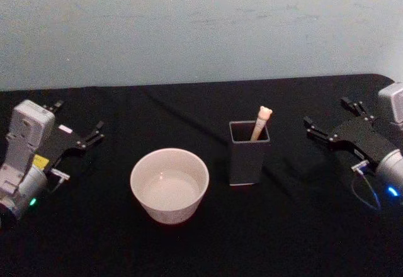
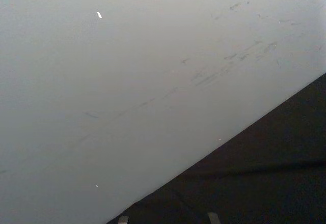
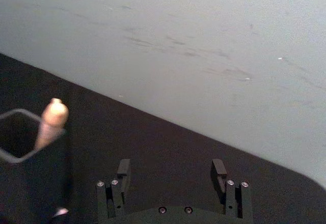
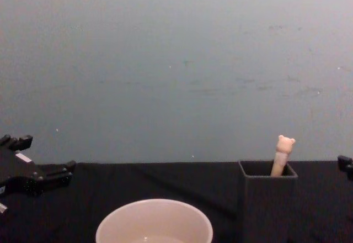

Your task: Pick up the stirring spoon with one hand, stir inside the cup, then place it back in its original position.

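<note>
The stirring spoon [image 1: 261, 123] stands in the dark grey square holder [image 1: 245, 163], its peach bear-topped handle leaning on the back right corner. The cream-white cup [image 1: 169, 213] sits to the holder's left, near the table's middle. My left gripper [image 1: 80, 116] rests open at the far left, well away from the cup. At the far right my right gripper [image 1: 326, 111] is open too, pointing toward the holder with a gap between them. In the right wrist view the spoon [image 3: 51, 122] and holder rim [image 3: 12, 113] lie off to one side of the right gripper [image 3: 171, 170].
A black cloth covers the table [image 1: 302, 239], which ends at a pale grey-blue wall [image 1: 201, 25] behind. In the chest view the cup [image 4: 154, 223] is low in the middle and the holder [image 4: 267, 199] stands to its right, with open cloth between them.
</note>
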Tool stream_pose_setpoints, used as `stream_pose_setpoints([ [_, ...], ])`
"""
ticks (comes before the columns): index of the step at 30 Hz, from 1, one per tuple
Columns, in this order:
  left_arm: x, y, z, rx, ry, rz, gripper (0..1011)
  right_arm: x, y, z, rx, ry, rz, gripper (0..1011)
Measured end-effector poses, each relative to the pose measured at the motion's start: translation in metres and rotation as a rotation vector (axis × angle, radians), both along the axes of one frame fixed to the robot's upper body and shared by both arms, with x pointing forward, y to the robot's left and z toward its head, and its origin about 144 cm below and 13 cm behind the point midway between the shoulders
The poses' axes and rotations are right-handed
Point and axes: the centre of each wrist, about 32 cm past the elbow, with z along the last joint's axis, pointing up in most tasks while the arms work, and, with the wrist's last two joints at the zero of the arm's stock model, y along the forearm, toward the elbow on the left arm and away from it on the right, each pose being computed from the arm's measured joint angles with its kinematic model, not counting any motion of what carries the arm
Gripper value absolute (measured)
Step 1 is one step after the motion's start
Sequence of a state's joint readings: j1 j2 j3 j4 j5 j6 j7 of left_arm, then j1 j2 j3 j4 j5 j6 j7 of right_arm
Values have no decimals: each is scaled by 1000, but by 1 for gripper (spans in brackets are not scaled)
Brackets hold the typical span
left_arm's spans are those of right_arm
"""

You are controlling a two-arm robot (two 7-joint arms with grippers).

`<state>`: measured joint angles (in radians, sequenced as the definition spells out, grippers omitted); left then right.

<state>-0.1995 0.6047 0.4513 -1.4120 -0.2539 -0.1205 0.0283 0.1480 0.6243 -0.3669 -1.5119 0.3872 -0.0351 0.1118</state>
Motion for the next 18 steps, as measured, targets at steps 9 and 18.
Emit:
stream_pose_setpoints([
  [9, 0, 0, 0, 0, 0, 0, 1001, -13, -9, 15, 85, 68, 143, 1002],
  [18, 0, 0, 0, 0, 0, 0, 1001, -9, -1, 22, 147, 115, 262, 1002],
])
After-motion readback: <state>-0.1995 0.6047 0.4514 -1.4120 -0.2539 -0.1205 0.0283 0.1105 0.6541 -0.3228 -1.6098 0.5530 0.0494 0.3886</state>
